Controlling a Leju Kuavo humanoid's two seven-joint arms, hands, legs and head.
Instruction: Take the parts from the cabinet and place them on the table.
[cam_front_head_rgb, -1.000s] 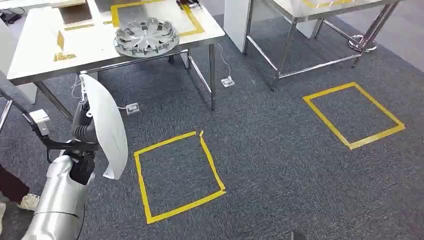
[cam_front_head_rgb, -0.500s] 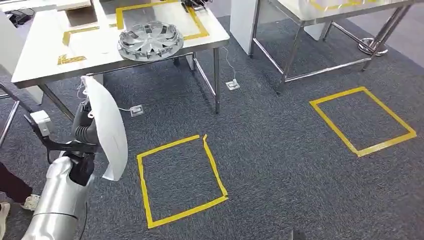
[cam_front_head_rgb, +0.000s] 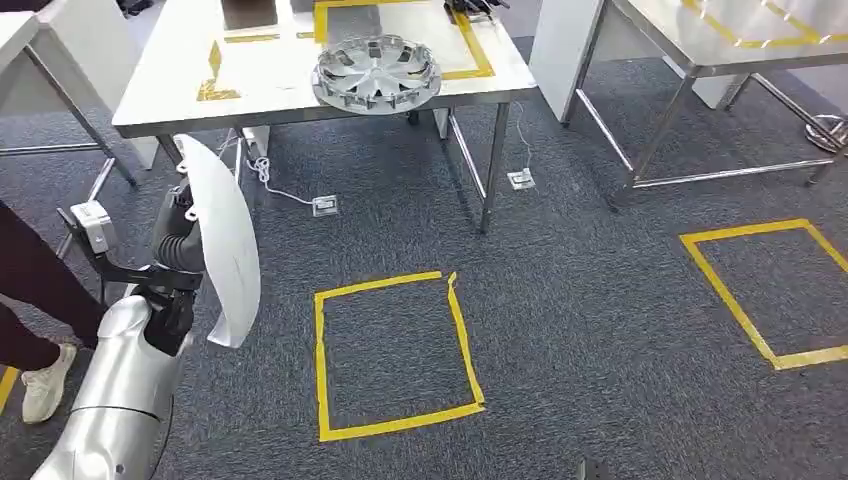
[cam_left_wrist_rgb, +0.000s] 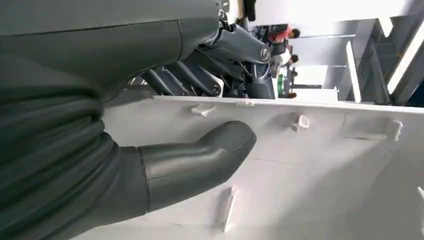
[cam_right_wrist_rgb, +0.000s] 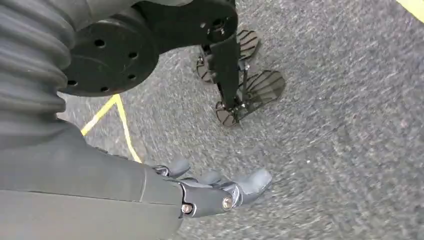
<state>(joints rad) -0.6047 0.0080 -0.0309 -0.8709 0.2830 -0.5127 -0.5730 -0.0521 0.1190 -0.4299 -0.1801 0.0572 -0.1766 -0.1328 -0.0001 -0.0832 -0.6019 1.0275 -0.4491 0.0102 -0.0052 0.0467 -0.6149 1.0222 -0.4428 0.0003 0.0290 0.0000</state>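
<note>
My left hand (cam_front_head_rgb: 172, 262) grips the white panel (cam_front_head_rgb: 222, 243), thumb (cam_left_wrist_rgb: 200, 160) pressed flat on its ribbed inner face, dark fingers over the upper edge. The panel stands on edge beside my left arm, above the carpet and short of the surface (cam_front_head_rgb: 170, 80), where a silver hubcap (cam_front_head_rgb: 376, 72) already lies. To carry it well: hold it upright, approach squarely, lower it onto bare surface beside the hubcap. The panel is thin, curved, matte white. My right hand (cam_right_wrist_rgb: 215, 192) hangs empty, fingers loosely apart.

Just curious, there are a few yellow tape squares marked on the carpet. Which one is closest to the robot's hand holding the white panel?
The complete square right beside the white panel in the left hand; the other square lies far right, cut off by the picture's edge.
</note>
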